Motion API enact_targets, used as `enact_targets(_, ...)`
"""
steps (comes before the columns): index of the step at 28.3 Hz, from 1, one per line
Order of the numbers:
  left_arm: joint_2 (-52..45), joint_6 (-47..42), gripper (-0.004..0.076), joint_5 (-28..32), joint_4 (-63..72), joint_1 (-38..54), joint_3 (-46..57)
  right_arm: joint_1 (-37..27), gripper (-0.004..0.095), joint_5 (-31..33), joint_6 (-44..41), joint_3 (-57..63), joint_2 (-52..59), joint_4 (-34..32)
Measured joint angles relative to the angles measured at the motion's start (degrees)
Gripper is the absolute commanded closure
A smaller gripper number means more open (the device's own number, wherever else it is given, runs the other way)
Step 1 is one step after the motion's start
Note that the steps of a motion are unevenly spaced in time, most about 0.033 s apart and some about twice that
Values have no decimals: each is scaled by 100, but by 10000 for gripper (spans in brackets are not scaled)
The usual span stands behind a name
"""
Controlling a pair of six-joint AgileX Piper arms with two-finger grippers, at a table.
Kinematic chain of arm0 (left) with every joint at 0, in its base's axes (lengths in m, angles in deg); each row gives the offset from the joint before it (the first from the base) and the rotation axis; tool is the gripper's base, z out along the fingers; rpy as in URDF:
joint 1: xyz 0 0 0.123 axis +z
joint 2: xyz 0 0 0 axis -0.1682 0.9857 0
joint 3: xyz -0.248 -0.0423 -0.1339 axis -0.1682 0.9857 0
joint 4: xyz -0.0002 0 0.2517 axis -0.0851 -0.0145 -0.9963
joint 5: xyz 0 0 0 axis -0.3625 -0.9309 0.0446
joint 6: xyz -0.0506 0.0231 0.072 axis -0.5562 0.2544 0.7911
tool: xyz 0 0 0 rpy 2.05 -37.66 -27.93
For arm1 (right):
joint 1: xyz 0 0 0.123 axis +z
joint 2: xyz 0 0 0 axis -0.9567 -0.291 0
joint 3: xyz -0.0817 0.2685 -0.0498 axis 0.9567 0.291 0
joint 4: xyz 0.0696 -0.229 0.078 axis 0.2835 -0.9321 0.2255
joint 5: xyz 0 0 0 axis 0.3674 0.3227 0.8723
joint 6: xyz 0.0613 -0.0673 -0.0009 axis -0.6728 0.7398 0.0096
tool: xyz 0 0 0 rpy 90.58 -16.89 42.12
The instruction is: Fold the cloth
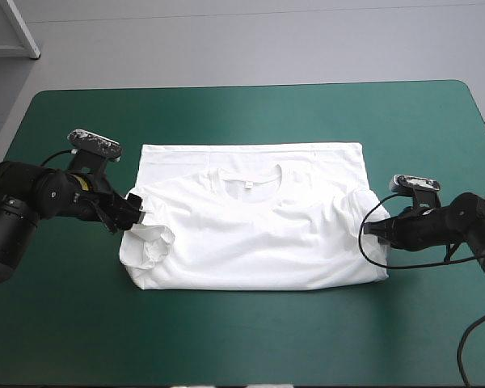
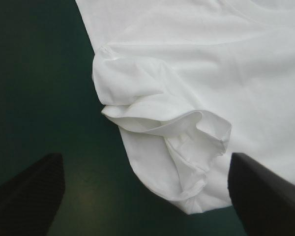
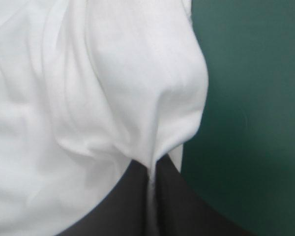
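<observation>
- T-shirt: lies flat at the middle of the teal-green cover, collar toward the far edge
- Left gripper: stands released, black fingers wide apart, well above the rumpled sleeve, grasps nothing
- Right gripper: pinches the opposite sleeve at its edge, all but closed on the fabric

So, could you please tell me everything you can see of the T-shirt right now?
The T-shirt is white, of thin soft fabric, lying flat and lightly creased mid-table on the teal-green cover. It forms a rough rectangle, with its round collar and a small label toward the far edge. The sleeve on the robot's left is crumpled and curled open, lying ungrasped well below the open left gripper. The right gripper is shut on the opposite sleeve, pinching it into a ridge.
</observation>
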Motion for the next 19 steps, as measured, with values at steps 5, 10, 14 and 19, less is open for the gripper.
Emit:
enact_targets(5, 0, -11, 76, 23, 0, 0, 0, 485, 924, 166, 47, 0, 100, 20)
enact_targets(10, 0, -11, 76, 28, 0, 0, 0, 1202, 924, 9, 66, -13, 45, 87)
enact_targets(14, 0, -11, 76, 28, 18, 0, 0, 1637, 918, -29, 84, -195, -467, 126)
enact_targets(19, 0, -11, 76, 28, 22, 0, 0, 1689, 660, -23, 88, -472, -959, 164)
